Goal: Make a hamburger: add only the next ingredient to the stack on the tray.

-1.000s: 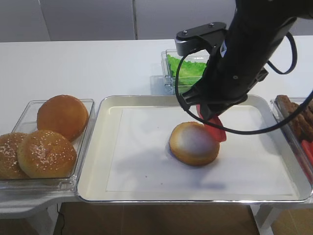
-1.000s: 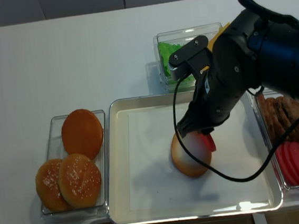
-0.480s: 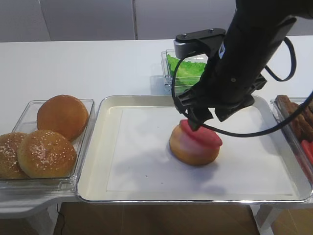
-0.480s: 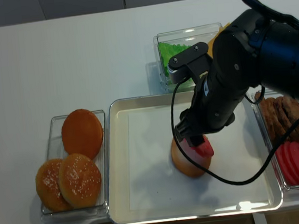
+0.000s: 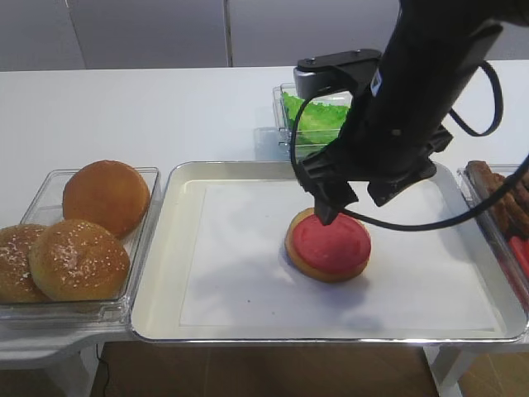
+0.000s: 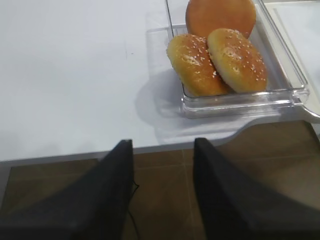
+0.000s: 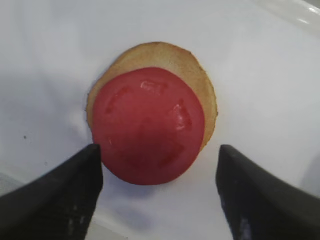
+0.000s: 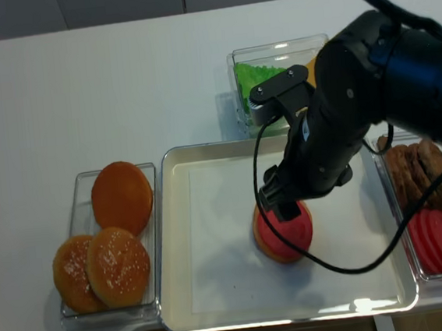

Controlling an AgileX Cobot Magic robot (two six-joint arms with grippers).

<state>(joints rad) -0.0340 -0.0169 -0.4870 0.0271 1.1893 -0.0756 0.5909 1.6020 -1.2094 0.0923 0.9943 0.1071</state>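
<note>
The jaws of the right gripper [image 7: 159, 192] are seen spread wide and released, poised just above the tomato slice [image 5: 331, 243], which is left lying flat on the bun half [image 7: 200, 80] near the middle of the tray [image 5: 248, 331]. Nothing is gripped. The slice is shown slightly off-centre, with a golden rim of bun exposed along one side. The left gripper [image 6: 162, 185] is held off the near left edge of the bench [image 6: 65, 75], its jaws parted and empty. Whole buns [image 5: 106, 197] are kept in a clear tub [image 5: 50, 180] left of the tray, lettuce [image 5: 307, 116] beyond it, and meat pieces [image 8: 421, 170] and spare red slices [image 8: 440, 242] to its right.
</note>
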